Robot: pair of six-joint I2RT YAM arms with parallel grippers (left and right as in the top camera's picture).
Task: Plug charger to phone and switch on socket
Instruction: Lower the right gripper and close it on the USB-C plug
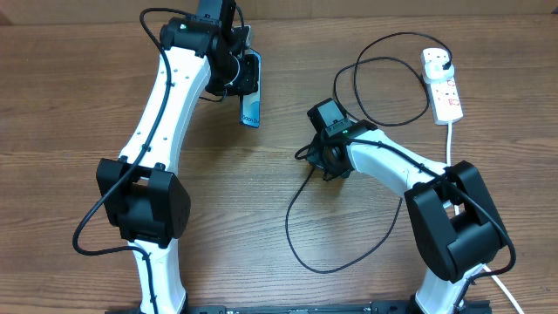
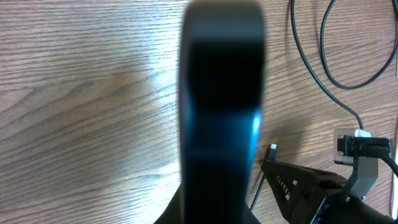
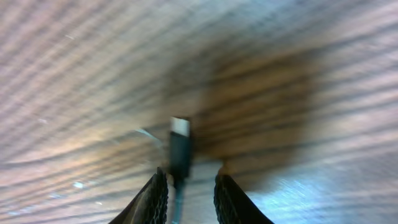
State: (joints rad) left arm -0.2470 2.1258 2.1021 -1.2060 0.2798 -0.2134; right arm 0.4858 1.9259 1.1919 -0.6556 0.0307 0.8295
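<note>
The phone (image 1: 251, 103) hangs tilted above the table at the back left, its light-blue screen showing, and my left gripper (image 1: 241, 73) is shut on its upper end. In the left wrist view the phone (image 2: 221, 106) is a dark upright bar filling the middle. The charger cable (image 1: 301, 222) loops across the table to its black plug in the white socket (image 1: 443, 87) at the back right. My right gripper (image 3: 191, 177) is low over the table and open. The charger's small plug tip (image 3: 180, 144) pokes out just ahead of its fingers, the cable running beside the left one.
The socket's thick white cord (image 1: 451, 139) runs toward the right arm's base. Cable loops (image 1: 384, 83) lie between the right gripper and the socket. Bare wooden tabletop (image 1: 70, 105) spreads to the left.
</note>
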